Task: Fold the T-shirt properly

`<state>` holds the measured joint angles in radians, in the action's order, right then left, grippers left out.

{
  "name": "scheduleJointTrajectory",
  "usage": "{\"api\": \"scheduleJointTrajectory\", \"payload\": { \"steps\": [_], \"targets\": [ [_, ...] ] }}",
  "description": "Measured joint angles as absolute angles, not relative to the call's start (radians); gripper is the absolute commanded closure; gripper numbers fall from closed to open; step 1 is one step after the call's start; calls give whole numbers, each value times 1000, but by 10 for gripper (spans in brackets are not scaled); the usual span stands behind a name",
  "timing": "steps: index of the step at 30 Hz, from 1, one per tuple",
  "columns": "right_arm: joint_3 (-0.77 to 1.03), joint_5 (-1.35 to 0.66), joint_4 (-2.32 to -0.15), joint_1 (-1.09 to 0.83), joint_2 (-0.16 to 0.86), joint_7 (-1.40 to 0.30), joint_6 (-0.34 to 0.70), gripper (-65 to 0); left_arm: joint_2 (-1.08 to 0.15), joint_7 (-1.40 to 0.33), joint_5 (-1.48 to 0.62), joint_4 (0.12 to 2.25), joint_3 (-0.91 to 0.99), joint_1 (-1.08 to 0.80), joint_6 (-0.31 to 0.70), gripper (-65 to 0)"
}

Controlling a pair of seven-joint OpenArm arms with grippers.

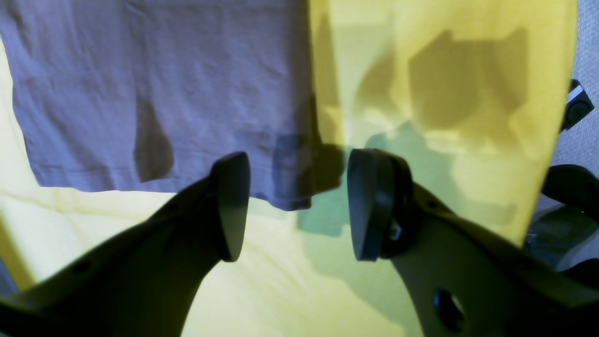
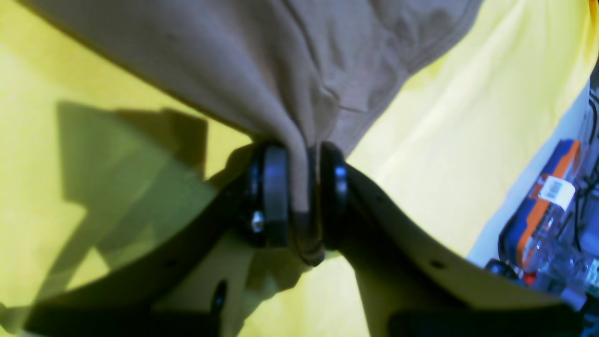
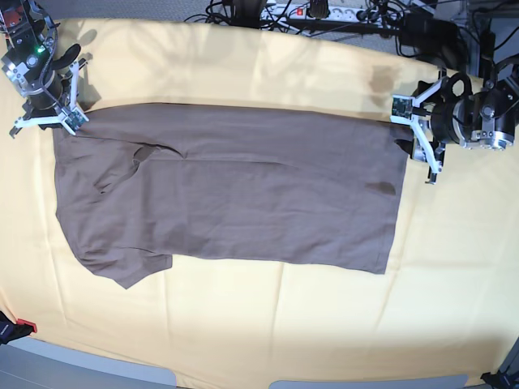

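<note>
Yellow cloth [image 3: 243, 324] bears T-shirt [image 3: 235, 194], right claw [image 2: 304, 201] pinching it.

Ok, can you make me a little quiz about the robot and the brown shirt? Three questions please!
1. True or false: the right gripper is pinching the T-shirt.
2. The left gripper is: A) open with nothing in it, B) shut on the shirt, C) holding a cup.
3. Fill in: the T-shirt lies on a ______ table cloth.

Key: 1 true; 2 A; 3 yellow.
</note>
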<state>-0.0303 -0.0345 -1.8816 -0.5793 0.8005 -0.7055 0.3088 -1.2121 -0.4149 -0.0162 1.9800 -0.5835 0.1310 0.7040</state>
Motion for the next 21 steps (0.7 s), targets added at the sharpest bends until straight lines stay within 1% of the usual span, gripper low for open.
{"api": "scheduleJointTrajectory", "payload": {
  "steps": [7,14,18,20,21],
  "targets": [
    [-30,-35,-1882,-580,801,-712,303,-166,-1208,-310,80,1880,-583,131,704,-347],
    [-30,-35,-1882,-580,801,-715,303,-166,-1131,-297,83,1833,-583,131,707,-347],
    [-30,-34,-1882,-581,800,-715,303,-166,-1121,-286,76,1807,-581,137,709,-347],
    [-30,-34,-1882,-581,801,-715,303,-166,-1119,-278,95,1806,-581,137,709,-336],
    [-30,-34,-1882,-581,800,-715,303,-166,-1119,-276,101,1806,-581,137,709,-318]
  ]
}}
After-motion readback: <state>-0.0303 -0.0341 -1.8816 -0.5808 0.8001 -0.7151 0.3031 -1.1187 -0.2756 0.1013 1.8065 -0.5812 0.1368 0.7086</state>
